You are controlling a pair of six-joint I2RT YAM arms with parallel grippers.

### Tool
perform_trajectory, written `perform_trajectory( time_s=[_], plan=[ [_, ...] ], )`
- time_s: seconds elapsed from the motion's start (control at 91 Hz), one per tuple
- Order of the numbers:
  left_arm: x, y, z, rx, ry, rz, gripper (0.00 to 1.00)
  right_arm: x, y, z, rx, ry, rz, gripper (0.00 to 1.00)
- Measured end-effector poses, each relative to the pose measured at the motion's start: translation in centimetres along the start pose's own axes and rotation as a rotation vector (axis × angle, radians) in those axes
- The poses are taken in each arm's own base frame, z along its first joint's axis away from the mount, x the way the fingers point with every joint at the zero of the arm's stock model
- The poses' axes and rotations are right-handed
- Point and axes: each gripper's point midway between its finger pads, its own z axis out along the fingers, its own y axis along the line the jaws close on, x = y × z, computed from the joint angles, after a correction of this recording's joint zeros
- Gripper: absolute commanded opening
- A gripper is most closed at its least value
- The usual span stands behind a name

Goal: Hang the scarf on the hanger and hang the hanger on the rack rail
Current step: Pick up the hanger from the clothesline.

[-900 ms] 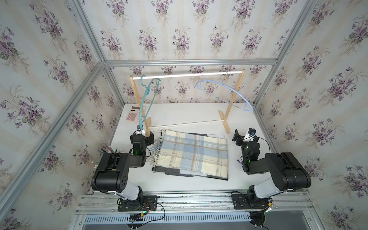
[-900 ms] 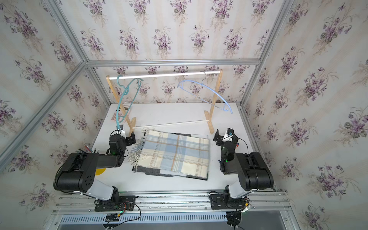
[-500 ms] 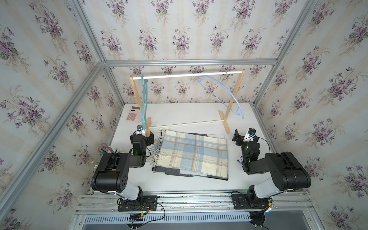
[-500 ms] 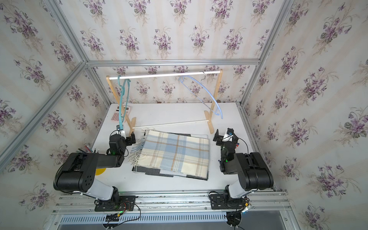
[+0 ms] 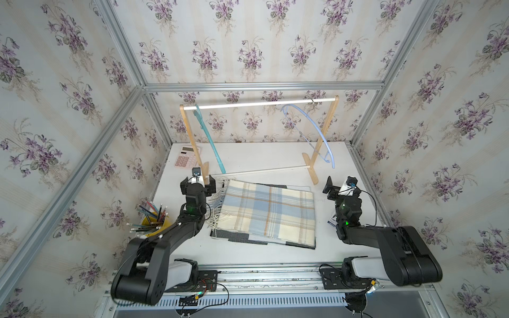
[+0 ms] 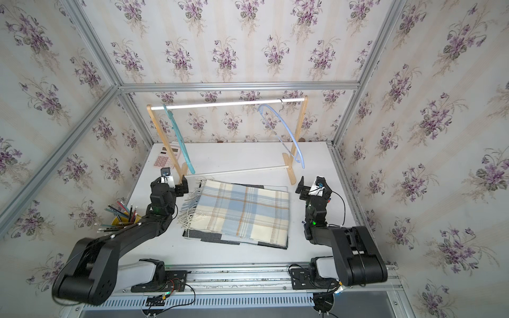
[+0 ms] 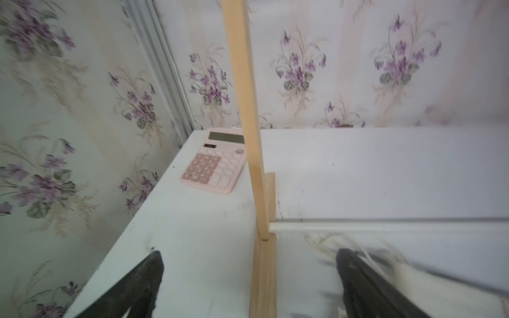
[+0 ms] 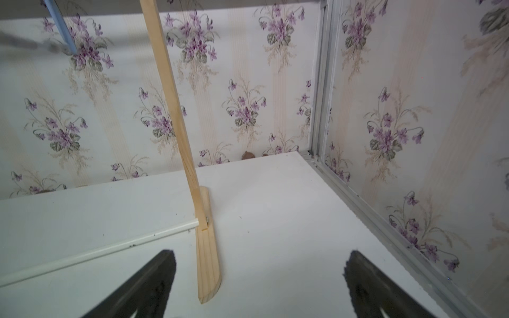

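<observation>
A folded plaid scarf (image 5: 268,213) (image 6: 242,213) in cream and blue lies flat mid-table, its fringe toward my left arm. Behind it stands a wooden rack with a white rail (image 5: 259,104) (image 6: 228,104). A teal hanger (image 5: 209,140) (image 6: 180,140) hangs at the rail's left end and a light blue hanger (image 5: 314,129) (image 6: 289,129) at its right end. My left gripper (image 5: 199,184) (image 6: 170,187) (image 7: 249,254) is open and empty beside the fringe (image 7: 338,242), straddling the rack's left foot. My right gripper (image 5: 341,190) (image 6: 314,190) (image 8: 261,254) is open and empty, right of the scarf.
A pink calculator (image 5: 187,159) (image 7: 217,162) lies at the back left. A yellow cup of pencils (image 5: 153,217) stands by the left wall. The rack's right foot (image 8: 208,261) and low crossbar (image 5: 261,172) lie just ahead of the grippers. Walls enclose the table closely.
Both hangers are swinging and turning on the rail; the teal one now slants forward. Both arms have risen and the scarf lies as before.
</observation>
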Motion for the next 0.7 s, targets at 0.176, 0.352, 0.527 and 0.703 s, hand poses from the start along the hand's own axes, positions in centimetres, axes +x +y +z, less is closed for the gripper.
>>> perform_trajectory(
  time_s=[0.176,0.352,0.527,0.703],
  plan=[
    [-2.7,4.2,-4.5,-0.161,0.103,-0.227,0.99,-5.4,0.5,-0.5,0.027,-0.009,0.224,1.0],
    [-0.2,5.7,-9.6,-0.189,0.266,-0.556,0.99,-3.6,1.5,-1.3,-0.051,0.189,0.471,1.0],
    [4.4,-0.1,-11.3,0.049,0.56,-0.632,0.9,0.9,4.4,-2.8,-0.115,0.511,0.534,0.95],
    [6.8,-9.1,-15.1,0.389,0.787,-0.503,0.9,5.4,3.8,-5.6,-0.052,0.741,0.498,0.85]
  ],
)
